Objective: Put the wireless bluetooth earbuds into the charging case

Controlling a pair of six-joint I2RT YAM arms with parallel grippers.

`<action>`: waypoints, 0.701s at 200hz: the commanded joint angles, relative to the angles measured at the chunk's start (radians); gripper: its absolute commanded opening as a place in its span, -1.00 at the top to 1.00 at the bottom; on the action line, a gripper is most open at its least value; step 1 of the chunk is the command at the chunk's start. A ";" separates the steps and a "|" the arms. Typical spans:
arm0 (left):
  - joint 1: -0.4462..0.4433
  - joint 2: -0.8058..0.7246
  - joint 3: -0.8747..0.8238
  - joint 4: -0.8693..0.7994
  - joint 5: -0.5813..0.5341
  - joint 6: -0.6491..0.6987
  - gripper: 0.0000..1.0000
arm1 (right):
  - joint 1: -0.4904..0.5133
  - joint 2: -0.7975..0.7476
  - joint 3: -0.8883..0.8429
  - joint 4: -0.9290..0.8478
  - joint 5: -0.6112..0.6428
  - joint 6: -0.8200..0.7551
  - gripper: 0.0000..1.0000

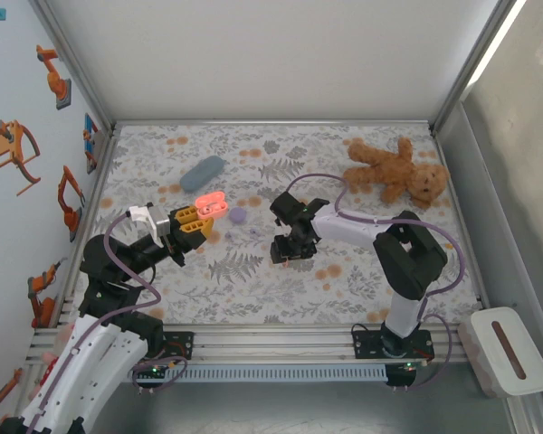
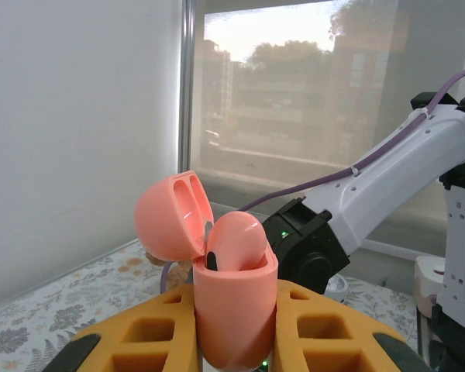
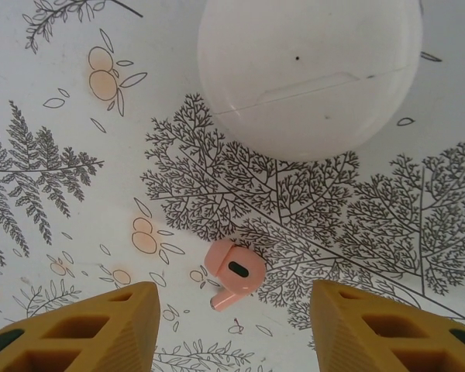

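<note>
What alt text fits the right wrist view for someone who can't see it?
A salmon-pink earbud lies on the floral tablecloth in the gap between the yellow fingers of the open right tool. A closed white rounded case rests beyond it, apart.

The top edge of the right wrist view cuts off the white case (image 3: 310, 74), and its bottom edge cuts the fingers (image 3: 77, 333) of the right gripper (image 3: 234, 306). In the left wrist view the fingers (image 2: 139, 337) of the left gripper (image 2: 236, 291) flank the lower part of the pink case (image 2: 234, 314).
</note>
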 commanded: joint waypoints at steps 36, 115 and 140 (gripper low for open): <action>-0.005 -0.011 0.028 -0.005 -0.007 0.021 1.00 | 0.038 0.054 0.068 -0.063 0.079 -0.013 0.00; -0.005 -0.022 0.032 -0.023 -0.008 0.026 1.00 | 0.050 0.102 0.106 -0.082 0.103 -0.023 0.09; -0.005 -0.020 0.031 -0.023 -0.008 0.027 1.00 | 0.055 0.114 0.113 -0.084 0.101 -0.024 0.11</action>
